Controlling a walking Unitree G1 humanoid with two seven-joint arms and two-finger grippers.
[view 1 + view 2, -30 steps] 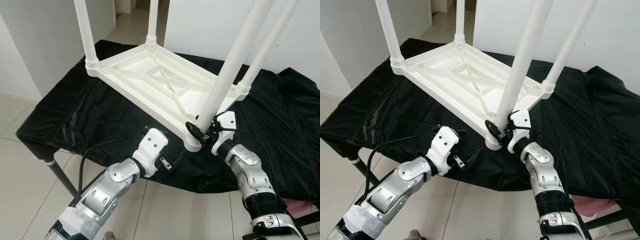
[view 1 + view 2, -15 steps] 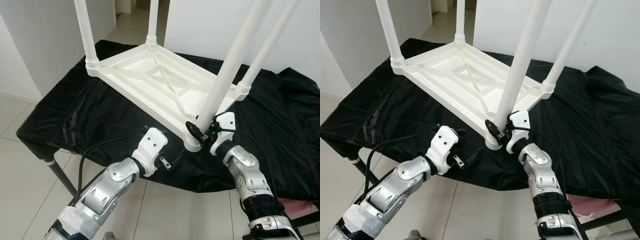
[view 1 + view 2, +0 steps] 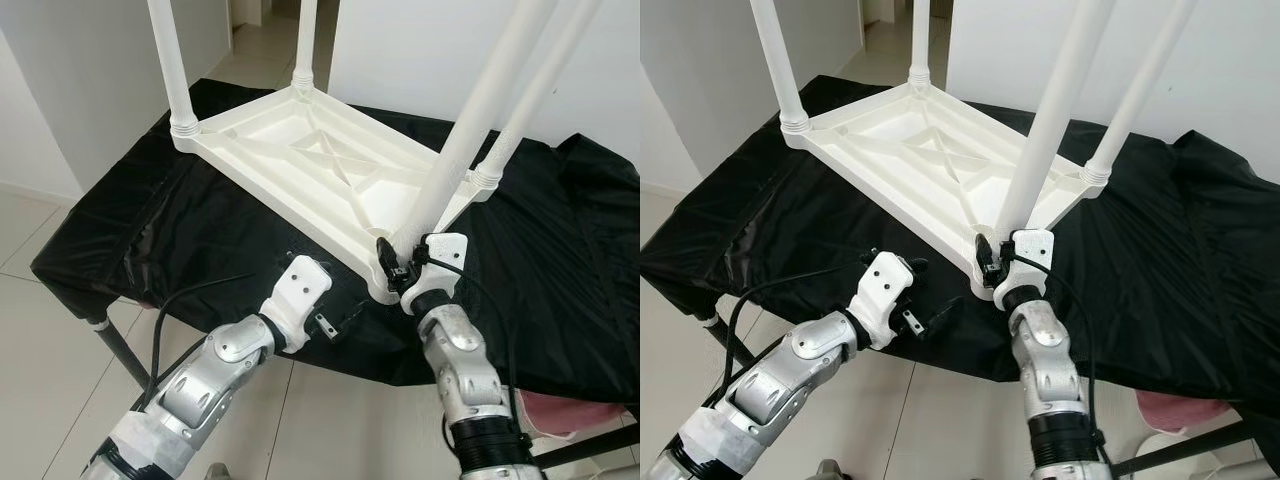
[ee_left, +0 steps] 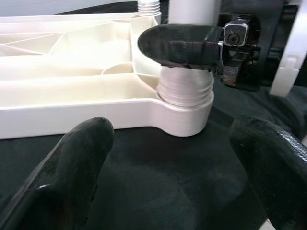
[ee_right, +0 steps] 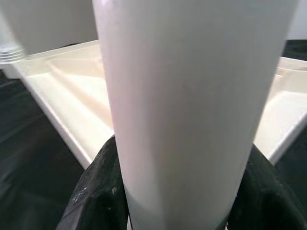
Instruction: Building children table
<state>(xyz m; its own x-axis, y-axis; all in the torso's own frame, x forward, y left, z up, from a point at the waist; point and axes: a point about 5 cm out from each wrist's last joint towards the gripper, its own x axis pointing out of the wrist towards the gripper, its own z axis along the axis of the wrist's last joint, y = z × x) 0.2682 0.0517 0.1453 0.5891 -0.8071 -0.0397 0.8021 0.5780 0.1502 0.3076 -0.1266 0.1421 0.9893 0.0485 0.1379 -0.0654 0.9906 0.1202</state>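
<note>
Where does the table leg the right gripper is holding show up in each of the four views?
Left eye view: table leg slants up from the near corner socket.
Right eye view: same leg, centre right.
Left wrist view: its threaded base in the socket.
Right wrist view: leg close up.
Shared landmark: right gripper at its base.

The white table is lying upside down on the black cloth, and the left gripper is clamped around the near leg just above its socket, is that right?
Not quite. The right gripper clamps the near leg; the left wrist view shows its finger wrapped above the socket. The left gripper is open beside it. The table is indeed upside down on the black cloth.
</note>
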